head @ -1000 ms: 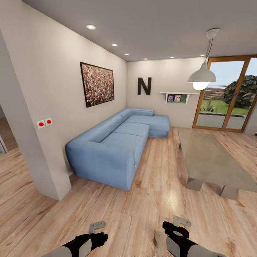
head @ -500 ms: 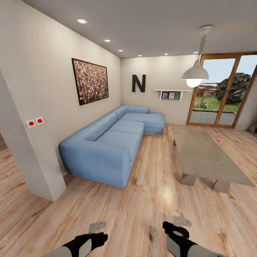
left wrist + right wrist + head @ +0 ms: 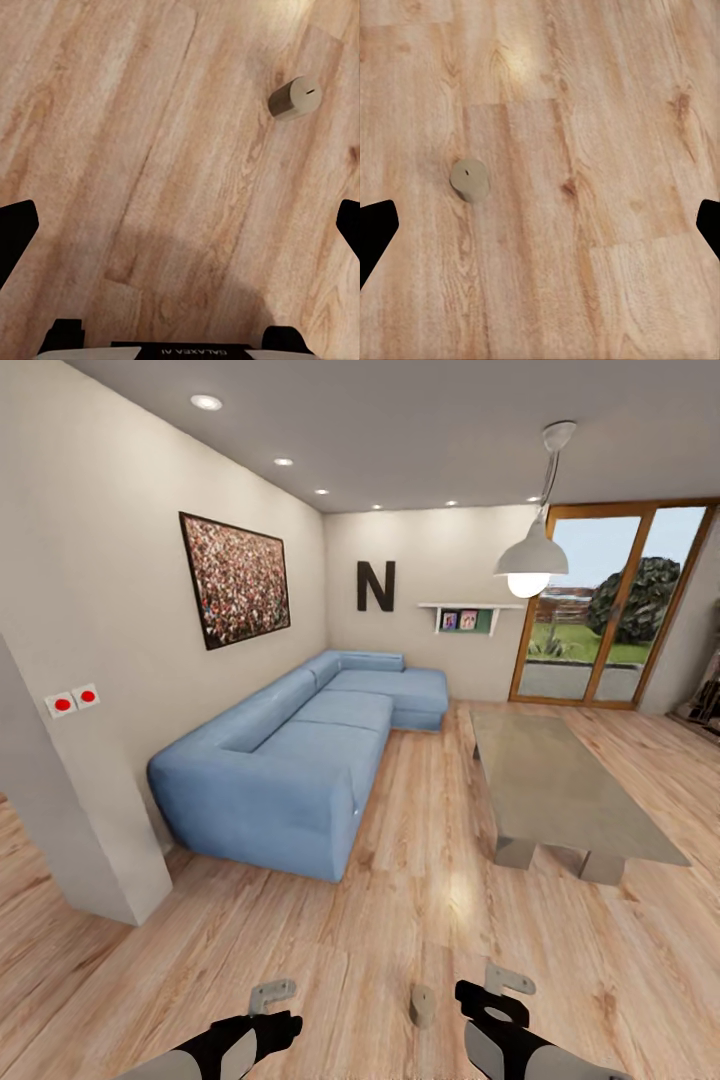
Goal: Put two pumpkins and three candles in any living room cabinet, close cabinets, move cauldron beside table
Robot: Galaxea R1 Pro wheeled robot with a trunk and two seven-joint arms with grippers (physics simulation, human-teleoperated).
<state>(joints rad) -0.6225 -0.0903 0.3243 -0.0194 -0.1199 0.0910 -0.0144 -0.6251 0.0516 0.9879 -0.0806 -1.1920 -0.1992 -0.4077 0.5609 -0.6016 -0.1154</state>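
Note:
One grey-beige candle (image 3: 422, 1005) stands upright on the wooden floor just ahead of me, between my two arms and nearer the right one. It also appears in the left wrist view as a stubby candle (image 3: 295, 98) and in the right wrist view as the candle (image 3: 469, 178) with its wick on top. My left gripper (image 3: 272, 1015) and right gripper (image 3: 492, 1005) hang low over the floor, both open and holding nothing. The glass-topped table (image 3: 560, 785) stands ahead on the right, a good way beyond the candle.
A long blue corner sofa (image 3: 300, 745) runs along the left wall, with a white wall pillar (image 3: 70, 820) nearer on the left. A strip of wooden floor (image 3: 430, 810) runs between sofa and table. Glass doors (image 3: 600, 610) close the far right, and a pendant lamp (image 3: 530, 560) hangs above the table.
The whole picture has slid left and slightly up, so the camera has moved. The candle now shows a little farther left and ahead between my arms. Both grippers hold the same pose.

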